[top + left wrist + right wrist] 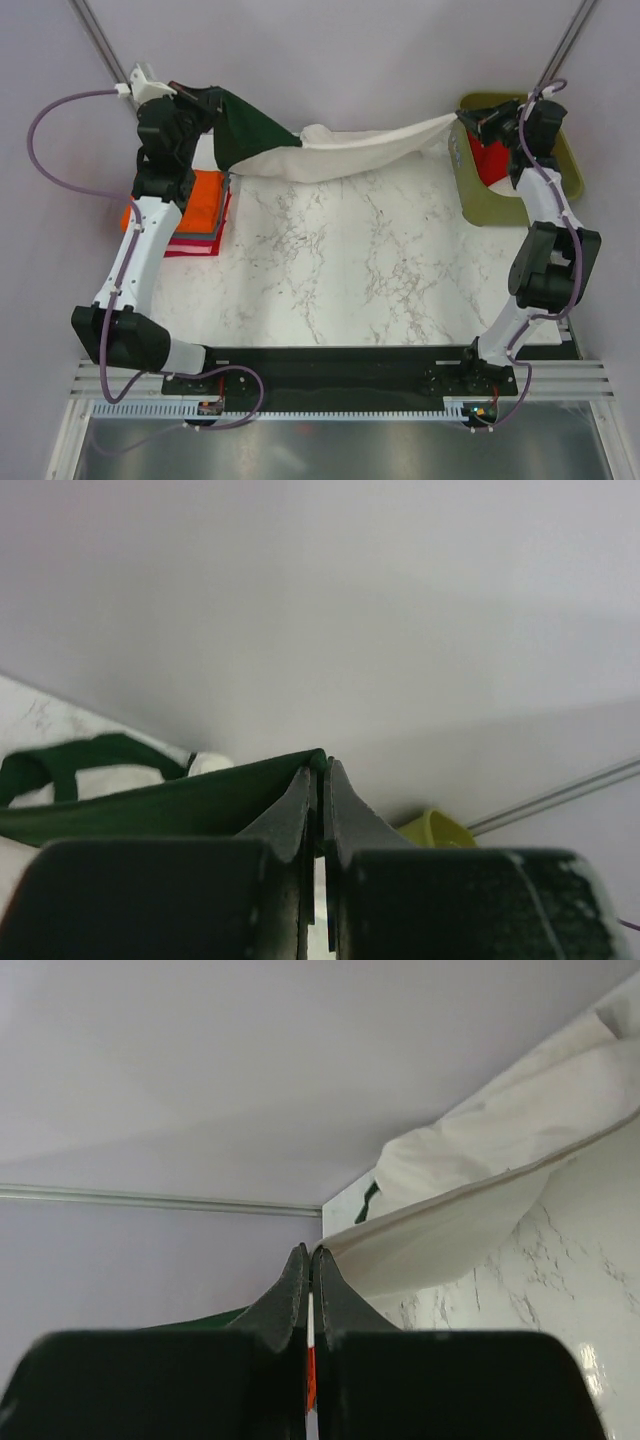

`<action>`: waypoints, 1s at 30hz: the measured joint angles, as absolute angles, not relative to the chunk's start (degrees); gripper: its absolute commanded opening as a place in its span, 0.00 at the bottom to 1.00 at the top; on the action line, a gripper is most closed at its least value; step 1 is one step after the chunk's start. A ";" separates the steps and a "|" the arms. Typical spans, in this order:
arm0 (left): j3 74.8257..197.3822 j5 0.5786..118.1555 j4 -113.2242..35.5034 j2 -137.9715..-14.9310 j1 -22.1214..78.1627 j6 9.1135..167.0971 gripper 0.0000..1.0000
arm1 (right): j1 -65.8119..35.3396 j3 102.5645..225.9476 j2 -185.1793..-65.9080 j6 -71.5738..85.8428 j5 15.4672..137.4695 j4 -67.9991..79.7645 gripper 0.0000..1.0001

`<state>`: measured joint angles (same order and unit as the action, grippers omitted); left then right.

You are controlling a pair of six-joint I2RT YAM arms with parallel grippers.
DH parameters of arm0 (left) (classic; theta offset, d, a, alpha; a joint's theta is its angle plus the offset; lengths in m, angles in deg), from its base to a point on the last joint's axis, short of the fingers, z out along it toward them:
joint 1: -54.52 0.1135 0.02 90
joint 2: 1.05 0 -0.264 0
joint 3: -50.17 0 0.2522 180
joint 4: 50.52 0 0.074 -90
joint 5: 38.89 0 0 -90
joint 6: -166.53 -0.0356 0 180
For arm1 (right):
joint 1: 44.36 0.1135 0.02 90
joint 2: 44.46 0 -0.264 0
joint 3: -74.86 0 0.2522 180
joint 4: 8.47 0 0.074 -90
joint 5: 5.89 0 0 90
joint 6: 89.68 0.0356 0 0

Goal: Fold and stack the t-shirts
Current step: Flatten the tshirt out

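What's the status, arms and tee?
Left gripper shut on cream tee, green sleeve side. Right gripper shut on its other end. Tee stretched between them, middle sagging. Nothing blocking.

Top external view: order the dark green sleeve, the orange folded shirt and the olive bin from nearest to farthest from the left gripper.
1. Dark green sleeve, pinched by the left gripper itself.
2. Orange folded shirt, just below it, at the left.
3. Olive bin, at the far right.

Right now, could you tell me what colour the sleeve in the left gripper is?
Dark green; the sleeve in the left gripper shows best from the top camera.
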<state>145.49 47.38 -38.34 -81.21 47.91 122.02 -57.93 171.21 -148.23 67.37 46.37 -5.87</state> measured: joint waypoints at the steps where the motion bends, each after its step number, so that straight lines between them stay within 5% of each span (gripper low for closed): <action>1: 147.90 47.12 -37.90 -81.34 47.91 121.65 0.02 | -58.21 173.55 -148.23 67.19 46.40 -4.93 0.00; 6: 152.05 47.16 -37.73 -78.82 47.91 120.99 0.02 | -59.59 177.59 -143.92 64.81 46.72 -2.94 0.00; 30: 109.45 53.35 -21.29 -36.49 46.66 124.51 0.02 | -61.09 125.29 -86.20 48.20 59.09 19.16 0.00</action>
